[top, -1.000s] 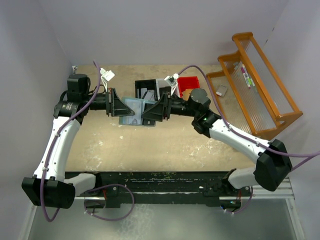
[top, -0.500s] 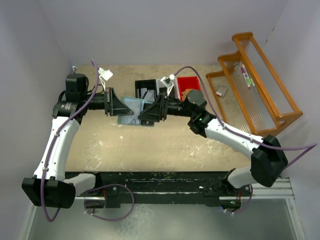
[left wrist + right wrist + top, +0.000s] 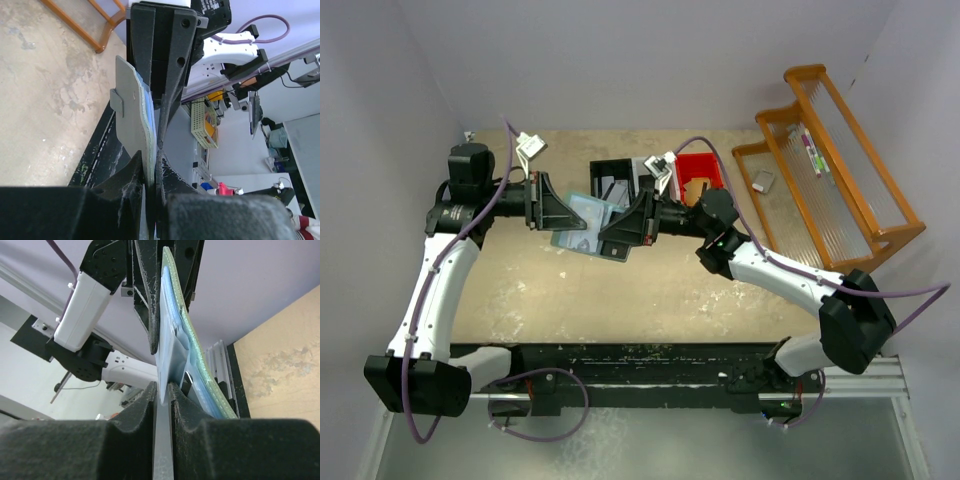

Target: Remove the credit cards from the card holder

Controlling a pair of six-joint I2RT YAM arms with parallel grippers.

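Top external view: the card holder (image 3: 578, 214) hangs above the table (image 3: 650, 290), spanned between the left gripper (image 3: 560, 212) and the right gripper (image 3: 612, 232). Jaw state is not readable here. Left wrist view: the left jaws are clamped on the holder's edge, and the panel stands edge-on. Right wrist view: the right jaws are clamped on a pale credit card (image 3: 167, 340) lying against the holder's teal inner face. This layer is not distinguishable from overhead.
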